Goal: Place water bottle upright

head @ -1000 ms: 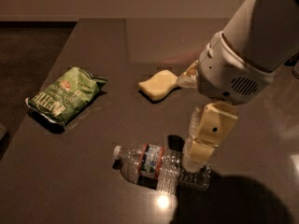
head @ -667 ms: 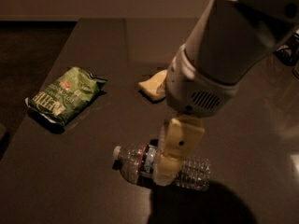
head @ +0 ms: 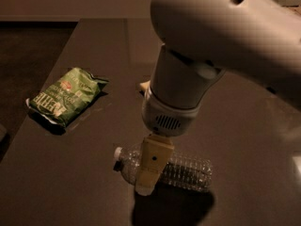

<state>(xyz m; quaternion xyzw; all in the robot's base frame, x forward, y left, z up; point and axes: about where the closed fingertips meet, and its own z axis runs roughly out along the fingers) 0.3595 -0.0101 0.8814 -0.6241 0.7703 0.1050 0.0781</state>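
Note:
The water bottle (head: 188,171) lies on its side on the dark table (head: 70,173) near the front edge, white cap (head: 117,153) pointing left. It is clear and ribbed; its label is hidden behind my gripper. My gripper (head: 146,185) hangs straight down from the large white arm (head: 197,55) and sits over the bottle's neck end, its cream finger (head: 151,168) in front of the bottle and still above the table.
A green chip bag (head: 66,95) lies at the left of the table. A yellowish object (head: 144,86) peeks out behind the arm. The table's left edge runs diagonally beside a dark floor (head: 28,55).
The arm has swung left and closer to the camera, now covering most of the yellowish object. The gripper has moved left along the bottle, from its middle to its neck end.

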